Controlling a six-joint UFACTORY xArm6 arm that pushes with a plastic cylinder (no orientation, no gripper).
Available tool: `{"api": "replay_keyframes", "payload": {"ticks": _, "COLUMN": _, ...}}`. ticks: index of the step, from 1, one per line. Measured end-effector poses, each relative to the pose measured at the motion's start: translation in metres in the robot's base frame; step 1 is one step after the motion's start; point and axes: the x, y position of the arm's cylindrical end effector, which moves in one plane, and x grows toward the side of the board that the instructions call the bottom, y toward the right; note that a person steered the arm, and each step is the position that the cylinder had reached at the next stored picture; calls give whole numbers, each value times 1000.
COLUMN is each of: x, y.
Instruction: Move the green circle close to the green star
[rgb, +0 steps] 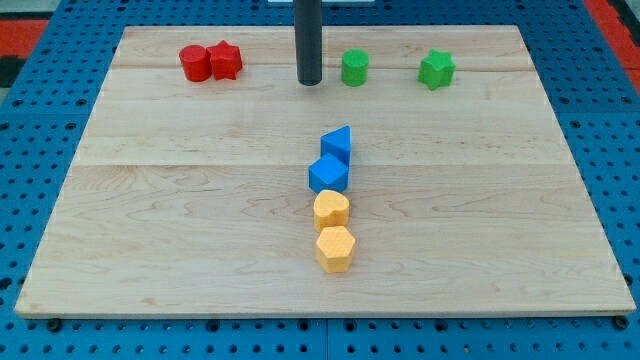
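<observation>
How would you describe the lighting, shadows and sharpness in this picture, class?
Camera view: lighting is even and soft, with no glare on the wooden board; only faint shadows sit under the blocks, such as the yellow hexagon; focus is sharp on my tip beside the green circle; the board's edges converge toward the view's top.

Green circle (355, 68) stands upright near the view's top, green star (436, 69) well apart to its right.

My rod hangs straight down from the view's top edge, upright and dark, only its lower stretch in view. My tip (309, 81) sits low at the view's top, a little left of centre.
</observation>
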Motion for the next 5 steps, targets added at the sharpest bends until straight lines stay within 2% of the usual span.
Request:
{"api": "replay_keyframes", "payload": {"ticks": 1, "x": -10, "y": 2}}
{"api": "replay_keyframes", "payload": {"ticks": 2, "x": -27, "y": 28}}
{"api": "replay_keyframes", "payload": {"ticks": 3, "x": -22, "y": 71}}
{"api": "replay_keyframes", "payload": {"ticks": 4, "x": 5, "y": 90}}
{"api": "replay_keyframes", "payload": {"ticks": 5, "x": 65, "y": 91}}
